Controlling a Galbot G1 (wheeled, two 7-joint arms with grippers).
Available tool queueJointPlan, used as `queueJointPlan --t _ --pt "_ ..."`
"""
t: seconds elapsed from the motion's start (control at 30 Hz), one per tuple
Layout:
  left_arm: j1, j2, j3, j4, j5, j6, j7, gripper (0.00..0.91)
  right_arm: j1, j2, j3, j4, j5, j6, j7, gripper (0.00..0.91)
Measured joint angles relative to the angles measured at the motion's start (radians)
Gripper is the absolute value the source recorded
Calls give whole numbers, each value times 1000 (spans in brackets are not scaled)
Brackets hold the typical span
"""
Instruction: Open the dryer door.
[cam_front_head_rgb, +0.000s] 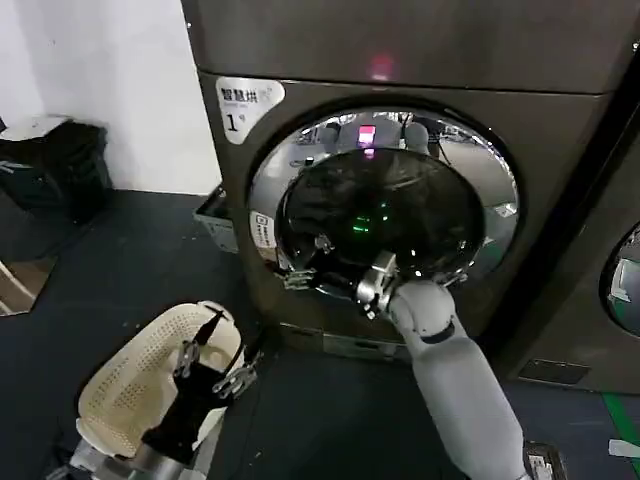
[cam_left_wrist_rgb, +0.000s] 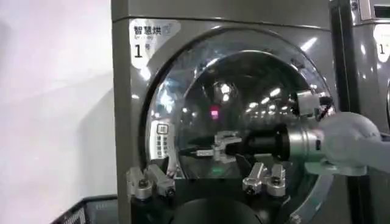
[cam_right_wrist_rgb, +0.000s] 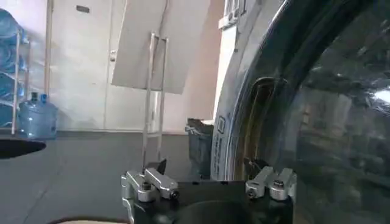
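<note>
One dryer door (cam_front_head_rgb: 385, 205) fills the centre of the head view, round with a chrome rim, apparently shut or barely ajar. The right gripper (cam_front_head_rgb: 322, 268) reaches its lower left edge, near the white sticker, fingers spread, forearm stretched forward. The left gripper (cam_front_head_rgb: 212, 355) waits low, open, above a cream basket (cam_front_head_rgb: 130, 385).

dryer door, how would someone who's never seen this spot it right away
Start at the big grey machine with the white "1" label at its upper left. Its front is nearly filled by the dryer door, a round porthole with a wide shiny chrome rim around dark tinted glass; the right gripper reaches to its lower left edge. The neighbouring machine's door is cut off at the right edge.
</note>
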Motion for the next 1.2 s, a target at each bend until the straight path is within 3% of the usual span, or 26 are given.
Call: queueJointPlan --t 0.67,1.2 --pt "4 -1 0 0 11 2 7 907 44 39 -39 -55 -22 -9 -4 907" --pt "11 24 -63 16 -25 11 23 907 39 26 -19 -35 -14 -28 -165 907"
